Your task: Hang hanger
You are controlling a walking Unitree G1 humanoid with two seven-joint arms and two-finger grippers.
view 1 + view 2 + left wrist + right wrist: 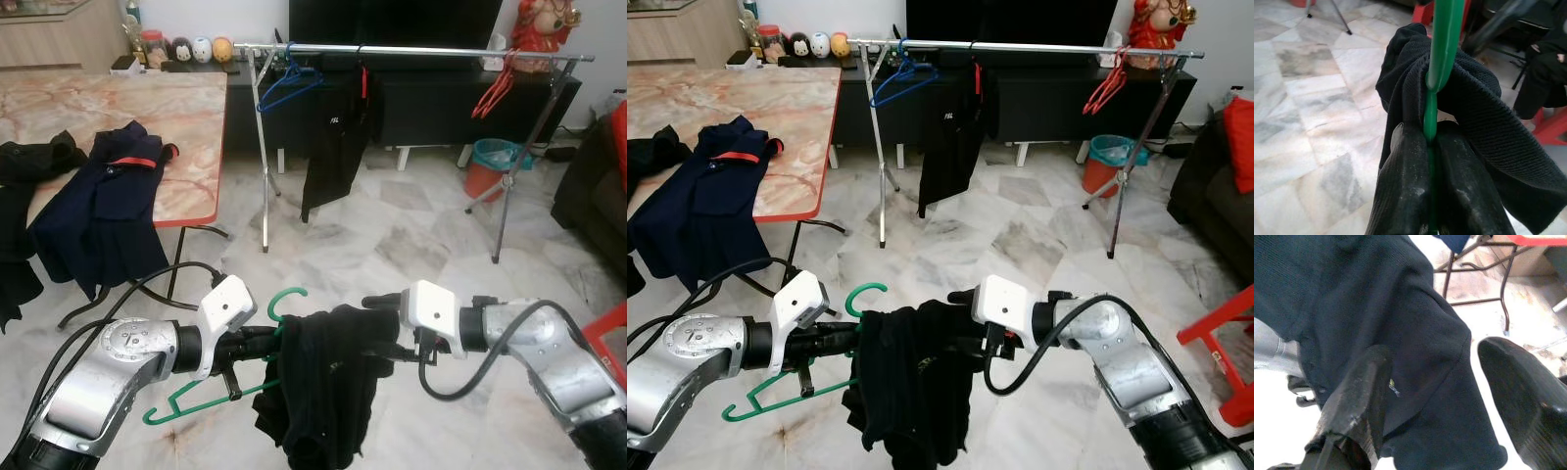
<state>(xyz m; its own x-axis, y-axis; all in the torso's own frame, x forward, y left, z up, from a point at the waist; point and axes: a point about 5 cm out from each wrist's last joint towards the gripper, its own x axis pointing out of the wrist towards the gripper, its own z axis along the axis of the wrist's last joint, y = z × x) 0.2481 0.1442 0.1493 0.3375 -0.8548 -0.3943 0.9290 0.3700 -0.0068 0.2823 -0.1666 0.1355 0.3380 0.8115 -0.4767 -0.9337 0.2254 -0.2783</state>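
1. Upper left of the frame, a marble-patterned worktop [147,108] with a red edge carries a navy garment [108,201] that hangs over its near side, and a black garment [24,176] lies at the far left.
2. Lower left, the left claw [263,338] reaches toward the middle; the left wrist view shows its two black fingers [1405,191] pressed together on the green hanger [211,387], gripping its stem just under the hook.
3. Low in the middle of the frame, the green hanger is held above the marble floor [411,245], hook curling up, one arm sloping down to the left, with a black cloth [323,392] draped over it and hanging in folds.
4. Just right of the cloth, the right claw [377,328] reaches in from the lower right; in the right wrist view its fingers [1356,406] stand apart, one against the cloth, the other clear of it, gripping nothing.
5. Across the upper middle and right, a metal clothes rail [411,51] bears a blue hanger [286,88], a hanging black garment [338,137] and red hangers [495,88].
6. Upper right, a teal and orange bin [487,166] stands on the floor beside the rail's leg.
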